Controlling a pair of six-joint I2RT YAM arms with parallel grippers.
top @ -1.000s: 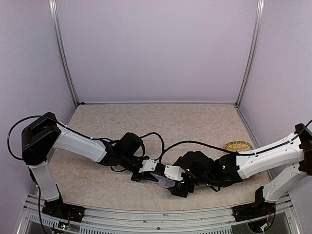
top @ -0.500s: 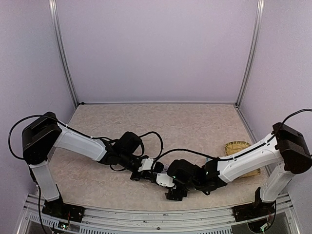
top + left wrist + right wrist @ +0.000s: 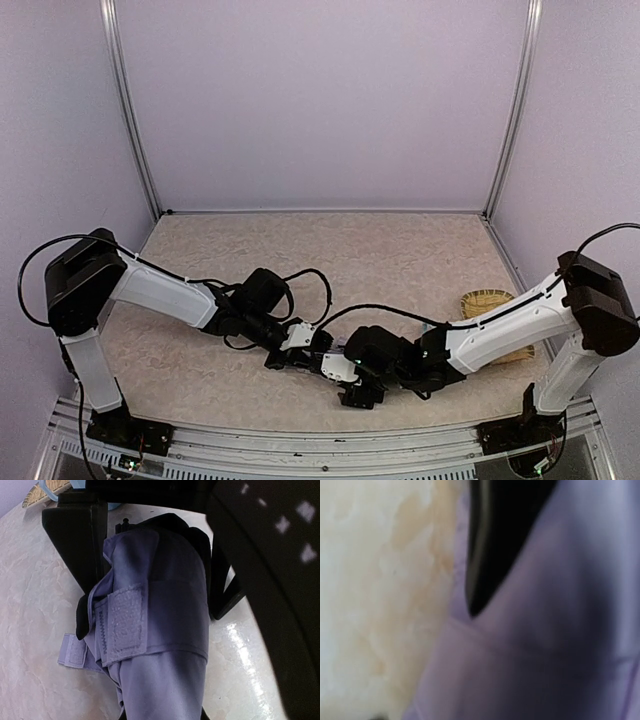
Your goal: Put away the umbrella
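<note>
Lavender-grey fabric folding umbrella (image 3: 165, 585) lay collapsed on the beige marbled table (image 3: 400, 250), at about 6 o'clock of the top view near the front edge, pinned between your two arms and almost hidden under them there. Your left gripper (image 3: 290, 352) reached in from 9 o'clock and your right gripper (image 3: 337, 366) from 3 o'clock, the two meeting nose to nose over the bundle. In the left wrist view the umbrella ran from 6 o'clock up toward 12, its black lining showing at the far end, a fuzzy fastening strap (image 3: 125, 625) wrapped across the folds and a loose strap tab (image 3: 72, 652) lying flat on the table at 8 o'clock. Black fingers (image 3: 75, 550) of the right gripper stood one on each side of the bundle, both against the fabric; whether they were squeezing it you could not tell. Your left gripper's own jaws were almost out of sight, so their state could not be told either. The right wrist view showed blurred lavender cloth (image 3: 545, 640) on the right, bare table on the left and a black finger. A straw-coloured woven basket (image 3: 490, 300) sat at 3 o'clock, well apart from the umbrella.
</note>
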